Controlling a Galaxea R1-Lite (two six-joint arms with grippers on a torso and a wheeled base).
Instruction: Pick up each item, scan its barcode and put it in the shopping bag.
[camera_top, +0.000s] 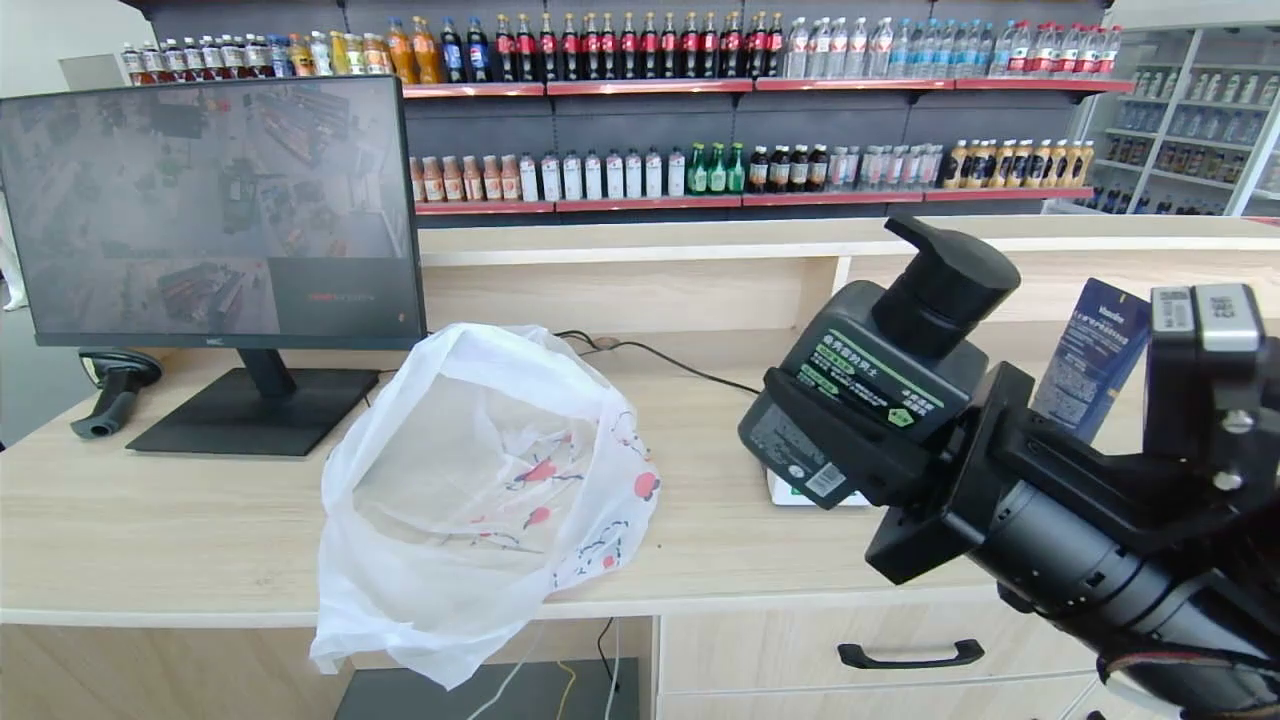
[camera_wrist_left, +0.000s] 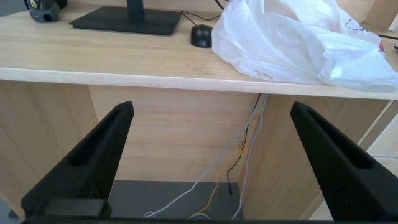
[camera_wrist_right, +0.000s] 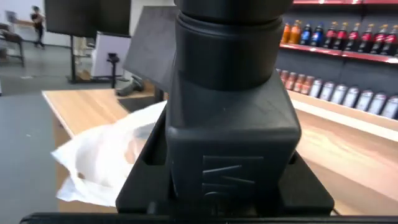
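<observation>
You see white box mostly hidden behind black bottle; blue carton partly covered (shopping bag contents unclear).

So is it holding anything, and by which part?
The right gripper clamps the dark pump bottle by its lower body; the left gripper is open and empty.

Lighting: bright, even, from overhead. Shadows beside the shopping bag on the surface are soft and faint. Left wrist view: bag plastic glares white; area beneath the surface is dimmer.
</observation>
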